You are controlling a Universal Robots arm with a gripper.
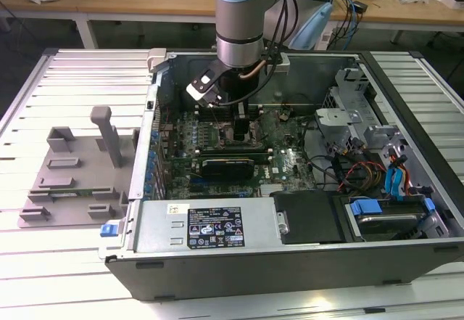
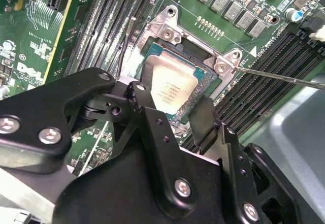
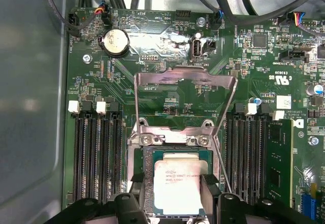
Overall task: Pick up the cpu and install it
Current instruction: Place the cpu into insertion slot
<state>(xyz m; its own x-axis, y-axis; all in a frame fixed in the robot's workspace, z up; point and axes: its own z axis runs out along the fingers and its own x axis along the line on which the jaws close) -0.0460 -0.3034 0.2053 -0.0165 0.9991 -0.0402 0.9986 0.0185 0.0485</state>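
Note:
The cpu [image 2: 172, 82] [image 3: 175, 181], a flat square chip with a shiny silver top, is a little askew and off to one side over the motherboard socket [image 2: 167, 33]. My gripper [image 2: 170, 102] [image 3: 175, 196] is straight over it, with its black fingers open a little above the chip. The socket's metal load plate [image 3: 185, 99] stands swung open behind the chip. Its thin wire lever [image 2: 279, 76] sticks out to one side. In the exterior view the gripper [image 1: 239, 120] reaches down into the open computer case [image 1: 290, 262] over the green motherboard [image 1: 283, 164].
Rows of memory slots [image 3: 96, 153] flank the socket, and one holds a module [image 3: 278, 163]. A grey fixture plate [image 1: 72, 175] with raised blocks lies at the exterior view's left of the case. Cables and drive bays [image 1: 384, 182] crowd the case's right side.

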